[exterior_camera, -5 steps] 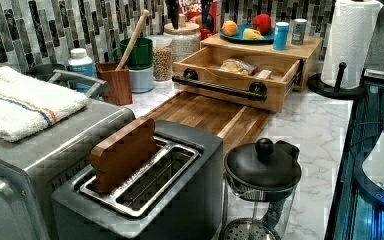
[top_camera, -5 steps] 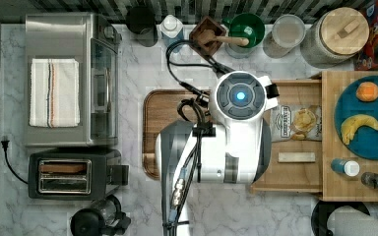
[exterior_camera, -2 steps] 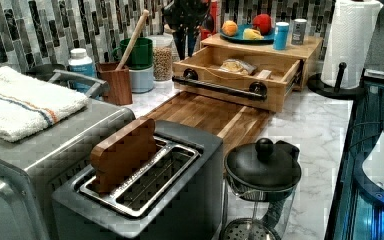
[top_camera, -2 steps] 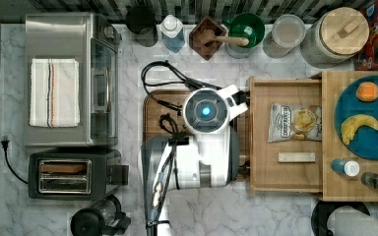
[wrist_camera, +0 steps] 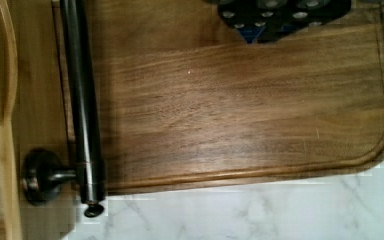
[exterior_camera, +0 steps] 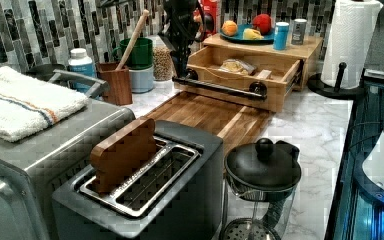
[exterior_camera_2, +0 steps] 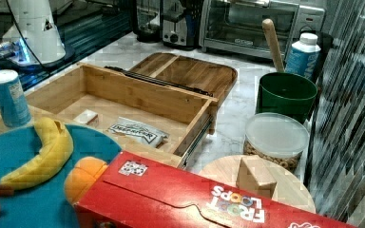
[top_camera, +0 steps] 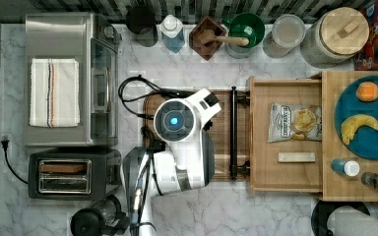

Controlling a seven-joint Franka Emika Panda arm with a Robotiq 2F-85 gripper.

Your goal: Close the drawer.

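The drawer point(top_camera: 285, 137) stands pulled out from under the butcher-block top, with a chips bag point(top_camera: 293, 123) and a small wooden block point(top_camera: 296, 157) inside. Its long black bar handle point(top_camera: 234, 132) runs along the front, over the edge of the brown cutting board point(top_camera: 221, 132). My arm point(top_camera: 182, 128) hovers above the board, on the top view's left of the handle. In the left view my gripper point(exterior_camera: 182, 67) hangs just by the far end of the handle point(exterior_camera: 220, 87). The wrist view looks down on the handle point(wrist_camera: 82, 100) and the board point(wrist_camera: 240, 115).
A toaster oven point(top_camera: 69, 78) and a toaster point(top_camera: 71, 172) stand on the top view's left. Jars, a green cup point(top_camera: 246, 29) and a utensil holder point(top_camera: 207, 37) line the back wall. A blue plate point(top_camera: 364, 118) with fruit sits on the butcher-block top. A paper towel roll point(exterior_camera: 350, 40) stands beside the drawer.
My arm has moved to the top view's left, from over the drawer's front to above the cutting board. In the left view the gripper has come down beside the handle.
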